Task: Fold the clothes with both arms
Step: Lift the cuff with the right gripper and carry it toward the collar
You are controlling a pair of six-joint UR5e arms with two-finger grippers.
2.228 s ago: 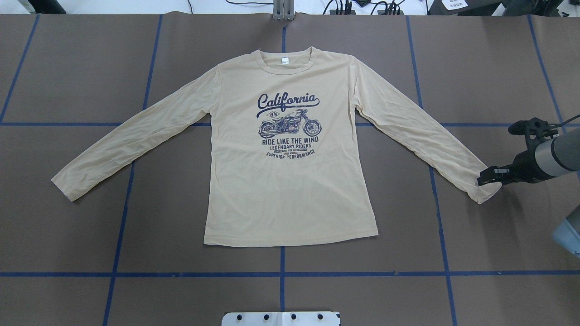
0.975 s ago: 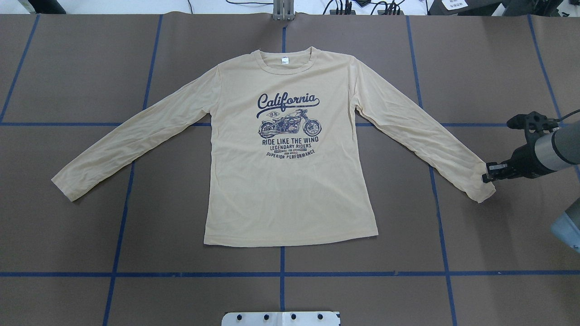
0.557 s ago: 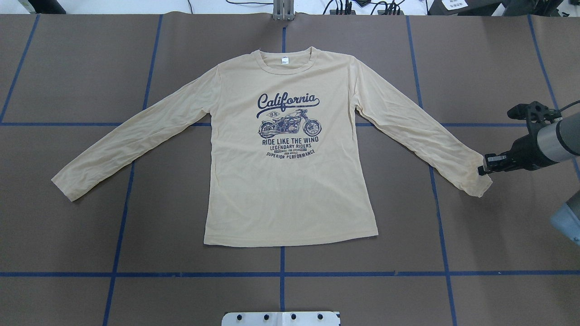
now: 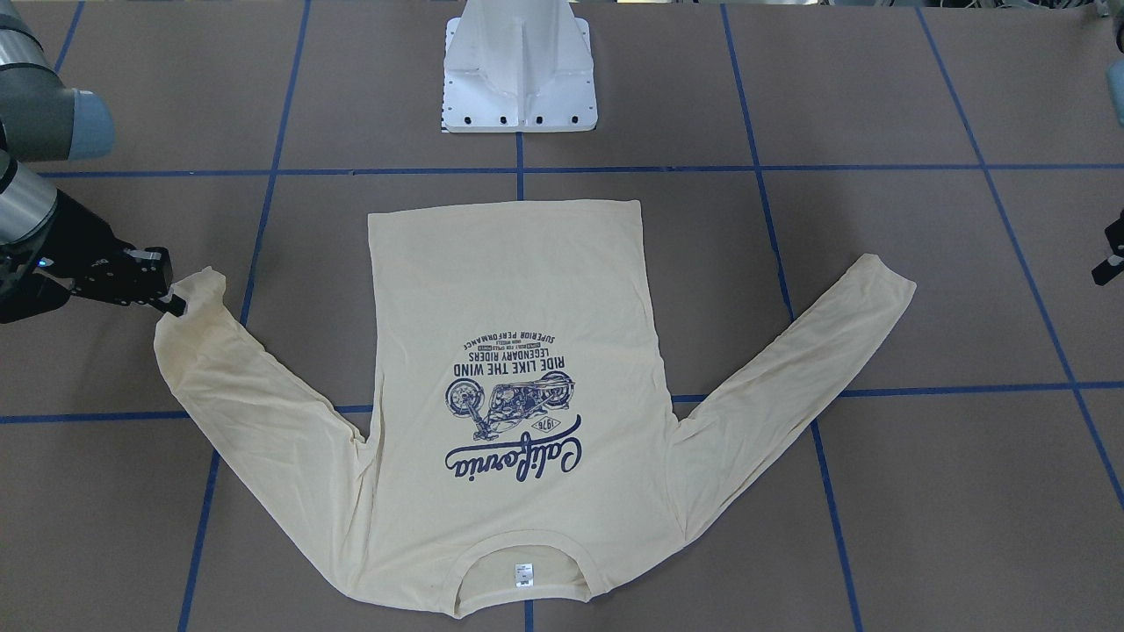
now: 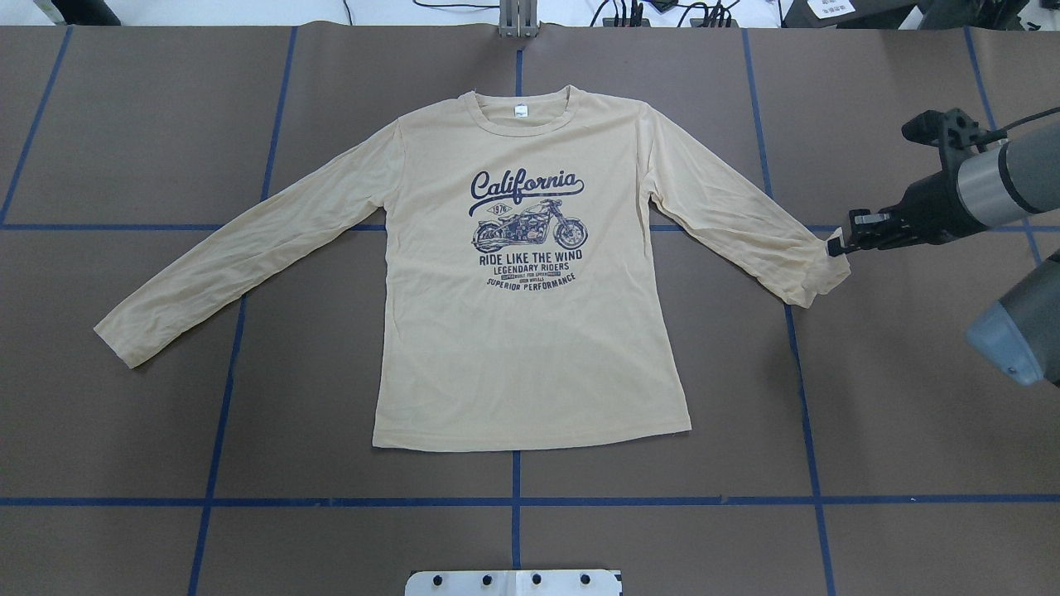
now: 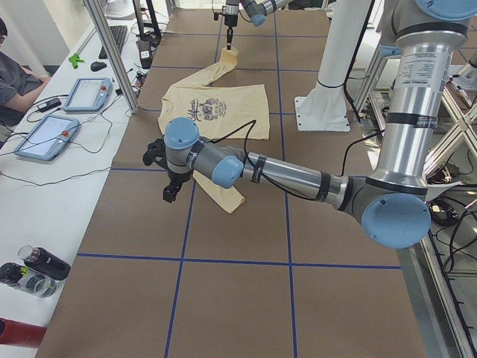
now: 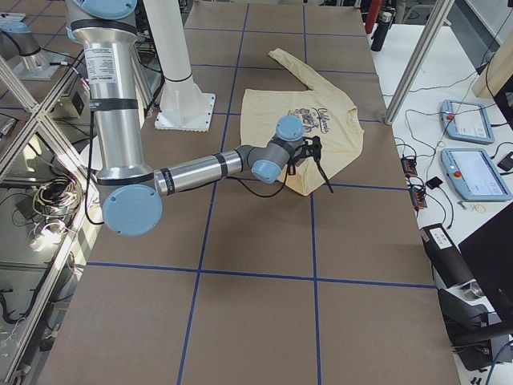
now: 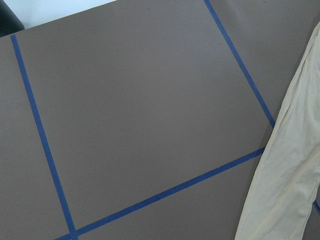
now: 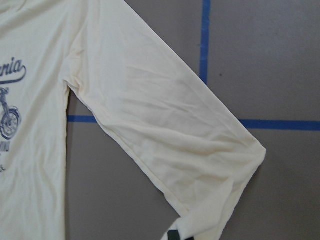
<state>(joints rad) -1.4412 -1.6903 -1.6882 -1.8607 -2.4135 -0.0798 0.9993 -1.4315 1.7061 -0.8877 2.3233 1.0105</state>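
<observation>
The cream-yellow long-sleeved shirt [image 5: 530, 348] lies flat and print up on the brown table, collar toward the far edge. My right gripper [image 5: 836, 246] is shut on the cuff of the shirt's right sleeve [image 5: 811, 277] and holds it raised, so the sleeve end droops and bunches; the front view shows the same pinch [image 4: 173, 304]. The other sleeve [image 5: 166, 310] lies stretched out flat. My left gripper [image 6: 170, 192] hovers off that sleeve's cuff, outside the overhead view, and I cannot tell whether it is open. Its wrist view shows only the sleeve [image 8: 290, 170] and table.
The white pedestal base [image 4: 520, 70] stands at the robot's edge of the table. Blue tape lines [image 5: 513, 501] grid the brown surface. A person with tablets [image 6: 45, 134] sits beyond the far edge, and bottles [image 6: 30, 268] lie there.
My right gripper has carried the sleeve cuff away from the robot and inward toward the shirt body. The sleeve end, flat before, now hangs bunched from the gripper. The rest of the shirt has not moved.
</observation>
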